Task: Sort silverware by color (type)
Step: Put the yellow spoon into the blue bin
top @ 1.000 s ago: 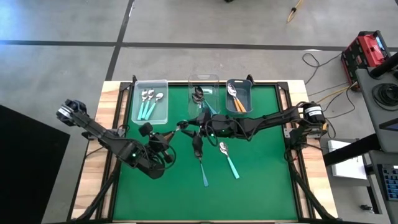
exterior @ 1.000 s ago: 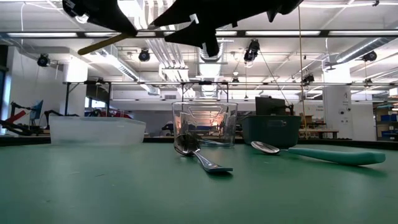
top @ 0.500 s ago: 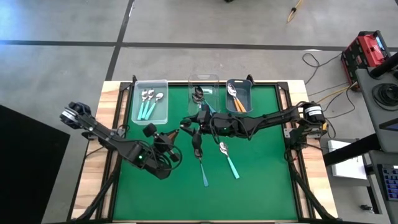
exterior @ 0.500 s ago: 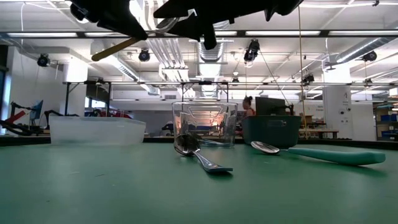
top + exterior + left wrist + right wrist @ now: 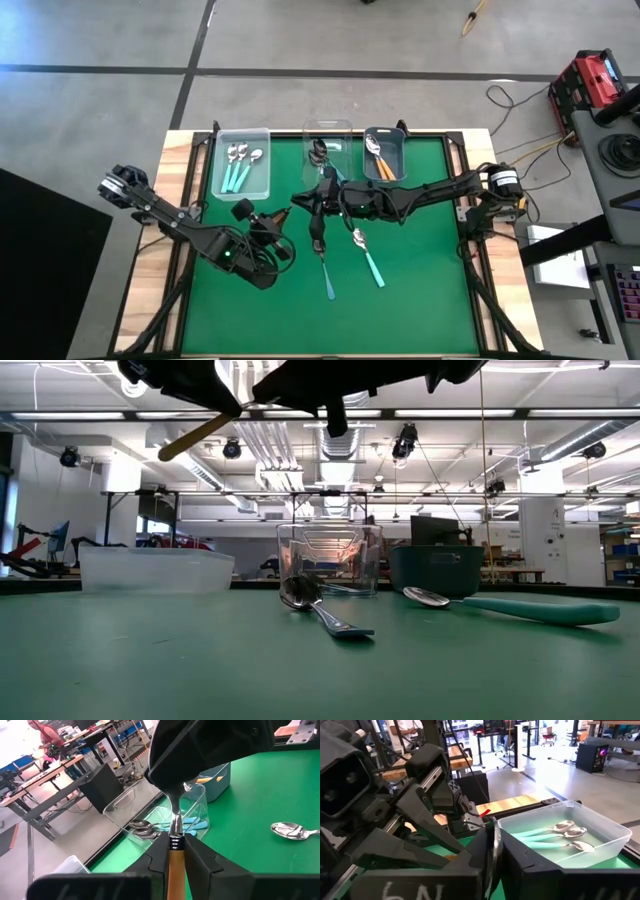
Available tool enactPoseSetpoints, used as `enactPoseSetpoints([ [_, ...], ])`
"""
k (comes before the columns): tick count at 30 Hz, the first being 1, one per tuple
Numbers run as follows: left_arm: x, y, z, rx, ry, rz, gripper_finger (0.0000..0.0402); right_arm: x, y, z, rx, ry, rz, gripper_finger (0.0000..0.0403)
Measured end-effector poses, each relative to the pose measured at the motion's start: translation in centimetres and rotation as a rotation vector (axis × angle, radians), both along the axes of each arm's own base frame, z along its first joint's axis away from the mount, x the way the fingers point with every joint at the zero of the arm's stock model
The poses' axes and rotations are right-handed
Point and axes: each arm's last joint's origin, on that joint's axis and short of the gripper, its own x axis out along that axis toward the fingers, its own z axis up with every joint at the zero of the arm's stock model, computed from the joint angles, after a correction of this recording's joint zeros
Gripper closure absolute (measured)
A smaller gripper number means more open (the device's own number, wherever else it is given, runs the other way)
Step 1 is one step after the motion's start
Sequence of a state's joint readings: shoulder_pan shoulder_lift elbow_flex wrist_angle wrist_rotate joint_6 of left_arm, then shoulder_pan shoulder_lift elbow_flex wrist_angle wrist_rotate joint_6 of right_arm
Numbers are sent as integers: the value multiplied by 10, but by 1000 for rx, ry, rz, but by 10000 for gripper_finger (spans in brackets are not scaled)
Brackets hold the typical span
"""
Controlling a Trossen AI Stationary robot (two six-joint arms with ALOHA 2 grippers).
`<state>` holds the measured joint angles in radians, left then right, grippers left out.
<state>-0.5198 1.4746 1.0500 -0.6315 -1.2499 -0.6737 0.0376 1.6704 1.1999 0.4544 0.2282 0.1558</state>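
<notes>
The left gripper (image 5: 283,218) is clamped on the handle of an orange spoon (image 5: 174,851) above the green mat (image 5: 420,300). The right gripper (image 5: 303,203), meeting it above the mat's middle, pinches that spoon's bowl edge-on between closed fingers. The bowl is mostly hidden by those fingers; two teal spoons (image 5: 366,253) lie on the mat nearby.

Surface (image 5: 420,290): green mat within a light wood border, black rails along the edges.
Far edge, in a row: clear bin (image 5: 242,163) holding mint-handled spoons; clear centre bin (image 5: 327,146) with dark-bowled, blue-handled spoons; grey-blue bin (image 5: 385,153) with orange-handled spoons.
Centre of mat, loose: blue-handled spoon (image 5: 325,268), dark bowl toward the bins; just beside it, mint-handled spoon (image 5: 368,257), silver bowl toward the bins, lying apart from the first.
</notes>
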Motion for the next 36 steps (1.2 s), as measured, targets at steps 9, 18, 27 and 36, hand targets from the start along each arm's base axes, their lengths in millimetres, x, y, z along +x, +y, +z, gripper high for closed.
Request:
enactPoseSetpoints([
  [9,-3,1,5,-55,13,-38,290,0,-1,-3,-30,46,-5,388],
  [18,-16,6,26,-83,178,-245,220,-1,-3,6,-137,386,28,389],
  [27,-40,16,29,-219,55,-603,241,-15,-4,10,-154,681,52,390],
  [36,-49,46,-10,-263,-236,-682,245,-14,-3,17,-159,666,55,390],
])
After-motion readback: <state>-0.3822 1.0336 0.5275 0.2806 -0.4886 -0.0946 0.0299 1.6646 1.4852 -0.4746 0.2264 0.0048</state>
